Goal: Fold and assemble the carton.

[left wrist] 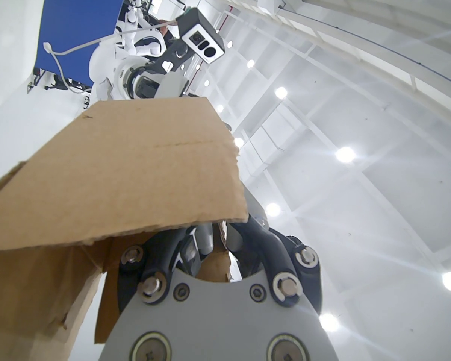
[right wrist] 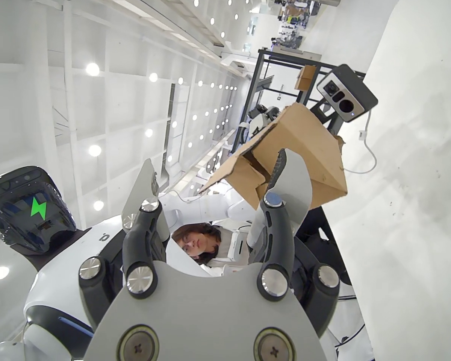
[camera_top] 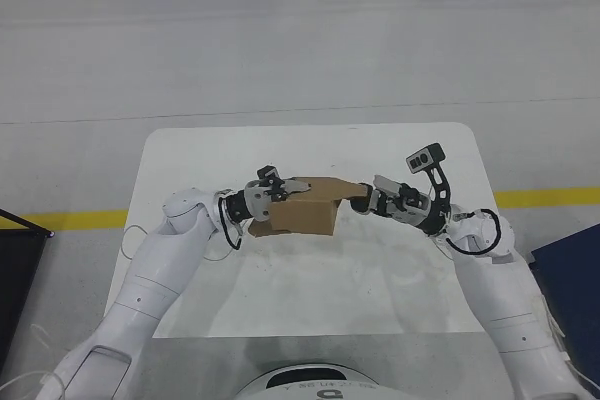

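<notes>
Steady carton (camera_top: 305, 210) with left hand (camera_top: 271, 194), seemingly clamped on a flap; tuck right-end flaps squarely using spread-apart right hand (camera_top: 363, 203).

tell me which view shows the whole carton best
The top view: the carton shows end to end against the white table. The left wrist view gives one close panel; the right wrist view gives its open end with flaps.
</notes>
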Robot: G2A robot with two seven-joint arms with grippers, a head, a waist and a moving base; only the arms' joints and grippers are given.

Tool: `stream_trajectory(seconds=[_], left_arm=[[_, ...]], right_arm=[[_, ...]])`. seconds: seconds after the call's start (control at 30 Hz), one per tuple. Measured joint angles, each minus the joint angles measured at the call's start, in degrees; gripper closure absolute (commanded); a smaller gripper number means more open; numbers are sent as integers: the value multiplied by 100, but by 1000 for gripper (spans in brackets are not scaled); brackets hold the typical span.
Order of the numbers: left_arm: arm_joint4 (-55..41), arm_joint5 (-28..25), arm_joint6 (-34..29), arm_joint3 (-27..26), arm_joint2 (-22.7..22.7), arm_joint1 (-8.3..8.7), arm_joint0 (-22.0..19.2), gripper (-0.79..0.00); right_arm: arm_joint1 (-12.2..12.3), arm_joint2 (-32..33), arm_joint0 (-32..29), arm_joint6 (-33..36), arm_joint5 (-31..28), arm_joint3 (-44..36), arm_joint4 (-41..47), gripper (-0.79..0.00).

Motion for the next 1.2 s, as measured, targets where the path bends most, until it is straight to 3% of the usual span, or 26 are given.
stream_trajectory(seconds=[0.17,0.37,0.47,0.9,1.03,1.2], left_arm=[[38,24,-7,-37,17,11,13,0],[127,46,21,16,97,11,-16,0],[164,37,33,53,139,7,-49,0],[169,-135,15,113,102,23,-104,0],[203,-194,27,105,81,33,-100,0],[234,-241,39,93,63,44,-92,0]], right_arm=[[-8,-125,100,21,66,70,-20,-517],[-12,-240,173,108,112,113,-10,-489],[-10,-296,196,144,142,108,-65,-366],[40,-445,310,105,484,86,-702,-160],[60,-413,285,41,490,49,-801,-142],[106,-278,219,8,498,-3,-952,-175]])
